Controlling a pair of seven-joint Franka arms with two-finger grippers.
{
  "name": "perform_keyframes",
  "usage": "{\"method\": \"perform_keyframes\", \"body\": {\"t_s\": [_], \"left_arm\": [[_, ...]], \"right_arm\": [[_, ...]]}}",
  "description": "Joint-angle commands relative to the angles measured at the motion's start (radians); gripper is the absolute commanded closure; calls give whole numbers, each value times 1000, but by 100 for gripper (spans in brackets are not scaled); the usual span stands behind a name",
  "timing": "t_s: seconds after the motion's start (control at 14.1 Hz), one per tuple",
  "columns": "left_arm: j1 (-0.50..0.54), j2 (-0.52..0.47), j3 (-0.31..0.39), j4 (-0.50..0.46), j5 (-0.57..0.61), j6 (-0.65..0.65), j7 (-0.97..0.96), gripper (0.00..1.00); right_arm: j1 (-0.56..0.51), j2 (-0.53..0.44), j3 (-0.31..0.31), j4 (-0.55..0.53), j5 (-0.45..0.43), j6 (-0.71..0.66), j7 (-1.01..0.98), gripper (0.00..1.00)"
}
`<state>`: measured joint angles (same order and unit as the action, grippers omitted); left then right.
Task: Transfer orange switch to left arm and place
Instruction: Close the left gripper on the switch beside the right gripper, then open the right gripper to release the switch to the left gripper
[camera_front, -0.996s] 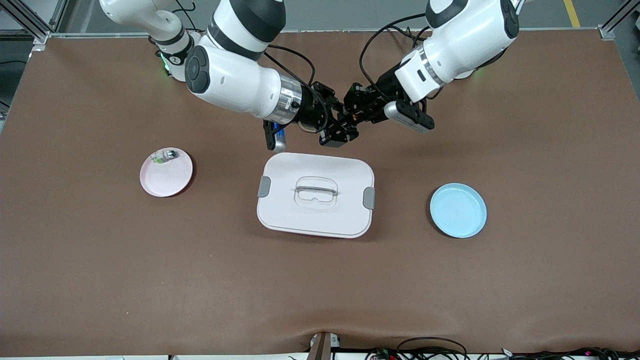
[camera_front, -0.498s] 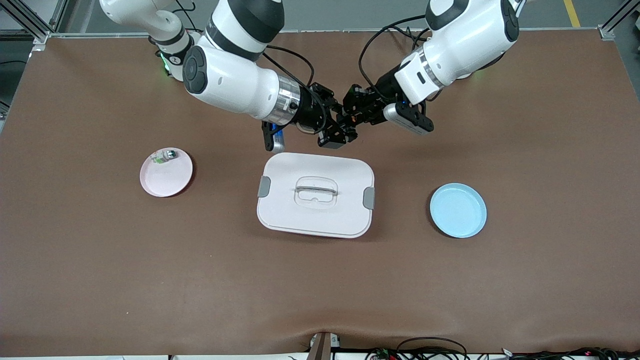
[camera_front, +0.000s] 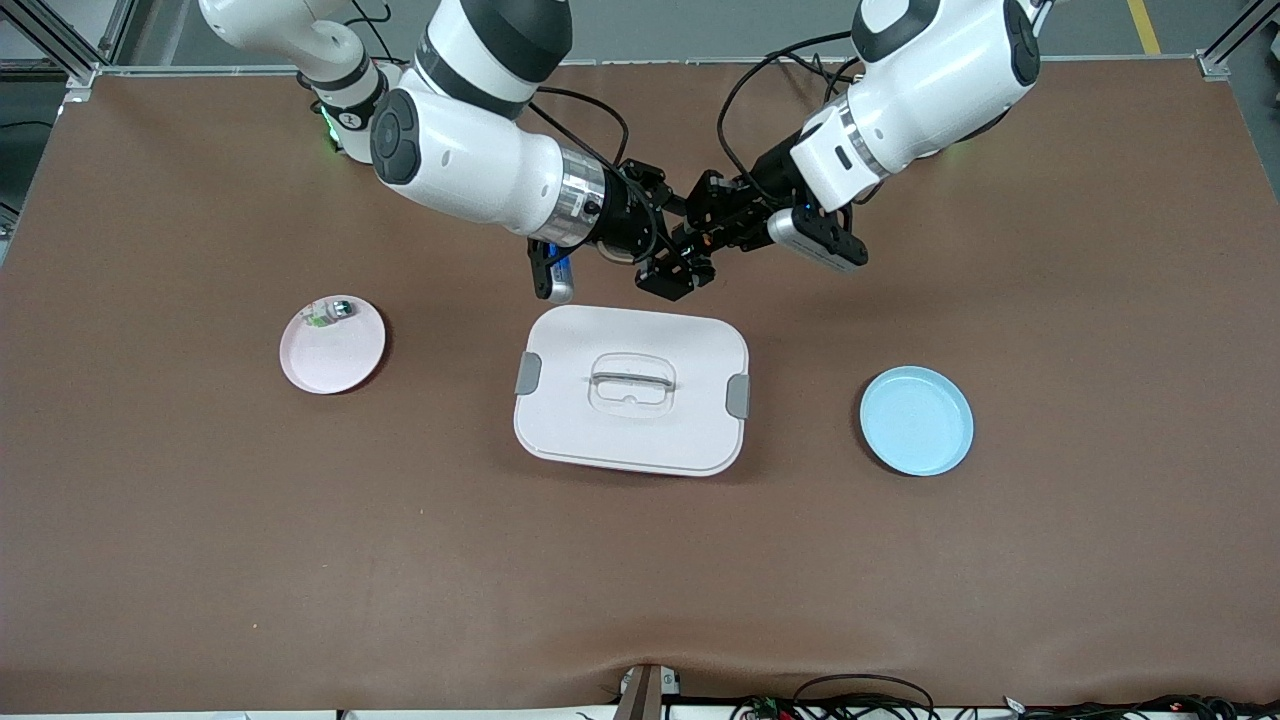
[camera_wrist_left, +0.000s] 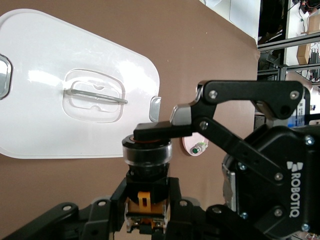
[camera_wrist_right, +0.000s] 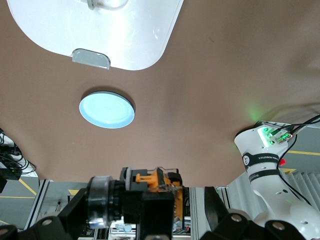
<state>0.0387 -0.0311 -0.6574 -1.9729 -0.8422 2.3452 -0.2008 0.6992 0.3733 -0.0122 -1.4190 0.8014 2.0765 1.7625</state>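
Observation:
The orange switch (camera_front: 698, 240), black with an orange clip and a clear-rimmed cap, hangs in the air over the brown table between the box (camera_front: 600, 430) and the robots' bases. My left gripper (camera_front: 712, 232) is shut on its body (camera_wrist_left: 147, 175). In the left wrist view the left gripper (camera_wrist_left: 147, 197) clamps the switch from both sides. My right gripper (camera_front: 680, 240) stands open around the switch (camera_wrist_right: 155, 187). In the right wrist view the right gripper (camera_wrist_right: 140, 220) has its fingers wide apart. One of those fingers (camera_wrist_left: 162, 131) lies by the cap.
The white box (camera_wrist_left: 50, 60) with grey clips lies mid-table, just nearer the front camera than the hands. A pink plate (camera_front: 332, 345) holding a small clear switch (camera_front: 330, 312) sits toward the right arm's end. A blue plate (camera_front: 916, 420) sits toward the left arm's end.
My right gripper's fingers have spread off the switch. The left gripper keeps its grip. Both hands have barely shifted.

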Motion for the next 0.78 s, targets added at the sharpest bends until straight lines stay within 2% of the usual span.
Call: {"method": "perform_keyframes", "body": {"t_s": [0.0,0.28,0.36,0.5,0.71], "left_arm": [[9,17,-10,20,9,5,-15,100],[13,19,-5,22,15,-4,-6,100],[15,19,-4,22,62,-4,-2,100],[21,17,5,22,158,-4,-11,100],[67,19,7,20,196,-10,-2,100]], "right_arm": [[6,10,-5,25,15,-7,18,0],[-15,-4,-11,23,5,-16,-21,0],[-21,-10,-12,16,5,-24,-61,0],[-62,-30,-18,15,4,-135,-139,0],[-139,-83,-18,6,-28,-287,-282,0]]}}
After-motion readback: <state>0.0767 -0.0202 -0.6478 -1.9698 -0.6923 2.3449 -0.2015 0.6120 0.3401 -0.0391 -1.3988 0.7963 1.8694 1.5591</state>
